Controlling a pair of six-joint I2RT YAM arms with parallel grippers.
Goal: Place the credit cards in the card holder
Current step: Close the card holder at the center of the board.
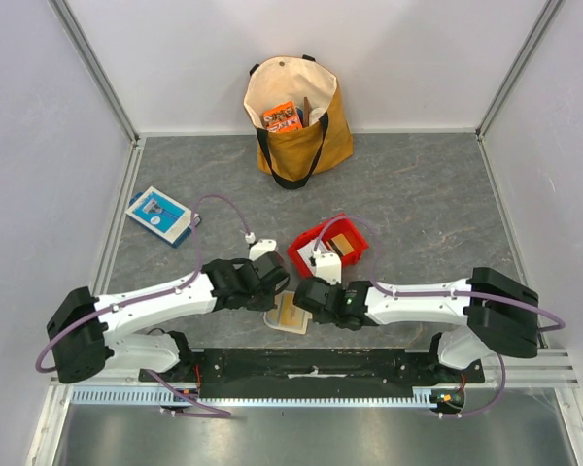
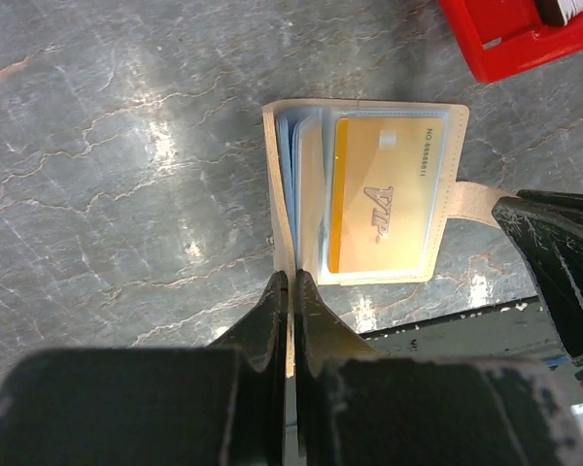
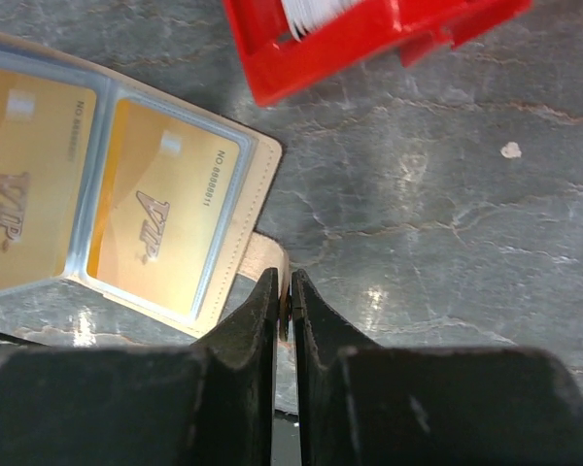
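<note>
Pincers both shut: left pincer [image 2: 290, 291] nips cover edge of card holder [image 1: 291, 313], right pincer [image 3: 284, 291] nips its snap tab [image 3: 267, 254]. Holder lies open on surface [image 2: 126, 194] btwn them, lower centre of top view, long axis left-right, tab pointing right. Gold credit cards [image 3: 165, 218] sit in sleeves.

Card holder [image 3: 245, 209] partly beyond left edge

card holder [image 1: 291, 314] lies just before the tray [image 1: 304, 253], bag [image 1: 336, 136] well behind, box [image 1: 159, 215] far left.

Jaws pinching card holder [image 3: 243, 216] tab, red tray [image 3: 369, 47] beyond
</note>
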